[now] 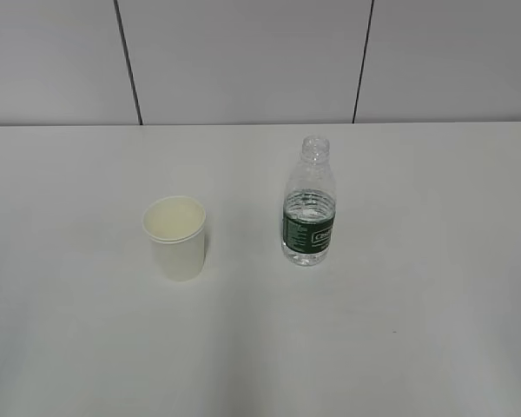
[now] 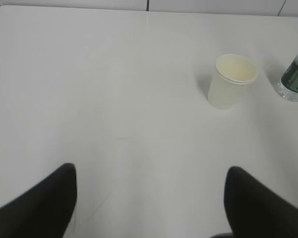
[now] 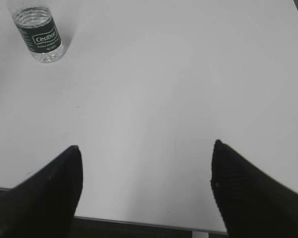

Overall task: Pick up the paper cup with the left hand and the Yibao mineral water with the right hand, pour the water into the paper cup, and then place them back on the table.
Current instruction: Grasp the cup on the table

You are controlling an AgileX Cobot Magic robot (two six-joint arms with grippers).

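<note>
The white paper cup (image 1: pixel 175 236) stands upright on the white table (image 1: pixel 399 330), left of centre. To its right stands the capless Yibao mineral water bottle (image 1: pixel 309 204) with its dark green label. Neither arm shows in the exterior view. In the left wrist view the cup (image 2: pixel 232 82) is far ahead to the right, with the bottle (image 2: pixel 293 79) at the right edge; my left gripper (image 2: pixel 150 171) is open and empty. In the right wrist view the bottle (image 3: pixel 40 33) is far ahead at the upper left; my right gripper (image 3: pixel 146 148) is open and empty above the table's near edge.
A pale grey panelled wall (image 1: pixel 243 61) with dark seams rises behind the table. The table's near edge (image 3: pixel 139 223) runs just below my right gripper's fingers.
</note>
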